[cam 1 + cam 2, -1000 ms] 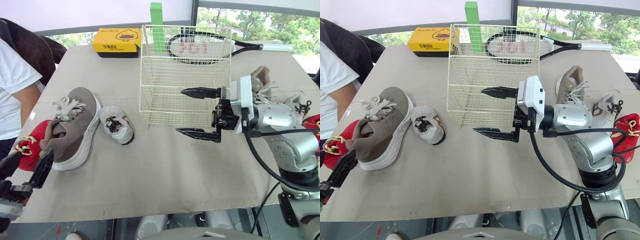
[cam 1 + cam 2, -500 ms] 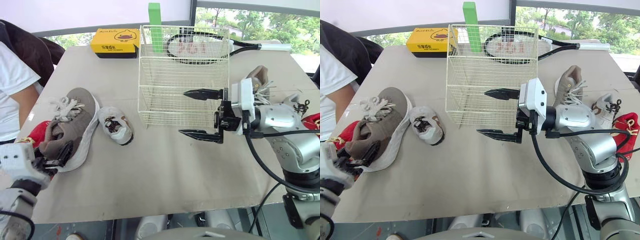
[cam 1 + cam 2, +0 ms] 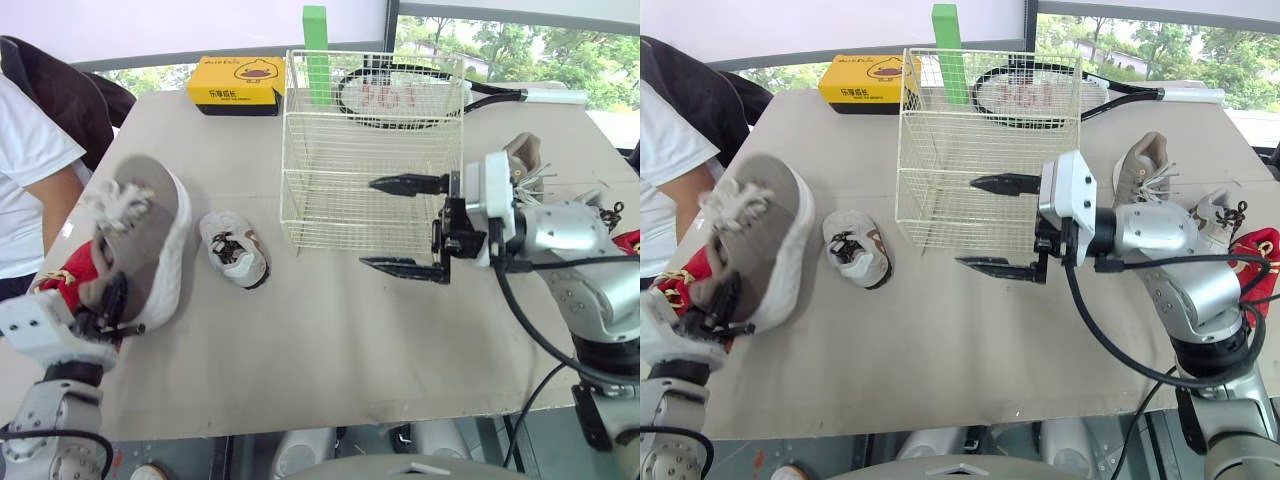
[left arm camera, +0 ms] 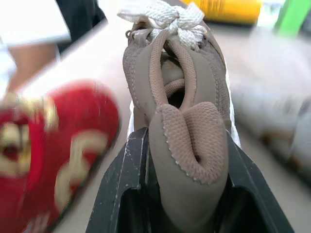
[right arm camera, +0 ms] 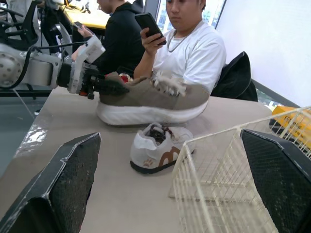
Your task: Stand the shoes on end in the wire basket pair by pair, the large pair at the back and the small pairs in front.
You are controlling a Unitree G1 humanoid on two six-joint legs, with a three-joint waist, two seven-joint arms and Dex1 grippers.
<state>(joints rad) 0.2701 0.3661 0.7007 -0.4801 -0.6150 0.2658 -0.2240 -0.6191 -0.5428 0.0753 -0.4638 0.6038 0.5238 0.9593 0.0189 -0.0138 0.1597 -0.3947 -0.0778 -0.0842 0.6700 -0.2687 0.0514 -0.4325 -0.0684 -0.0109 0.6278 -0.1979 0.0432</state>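
Large taupe shoe (image 3: 140,235): lifted clear of table (image 3: 330,340), toe tipped upward, heel now pinched by left gripper (image 4: 183,141); previously flat on table, gripper open and apart.

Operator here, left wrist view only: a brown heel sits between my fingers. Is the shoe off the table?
Observer: Yes, the left gripper holds the large brown shoe clear of the table, toe tilted up.
Operator: Is the basket free?
Observer: The wire basket holds no shoes; the right gripper hangs open before it.
Operator: And the mate?
Observer: The other brown shoe lies right of the basket, behind the right arm.
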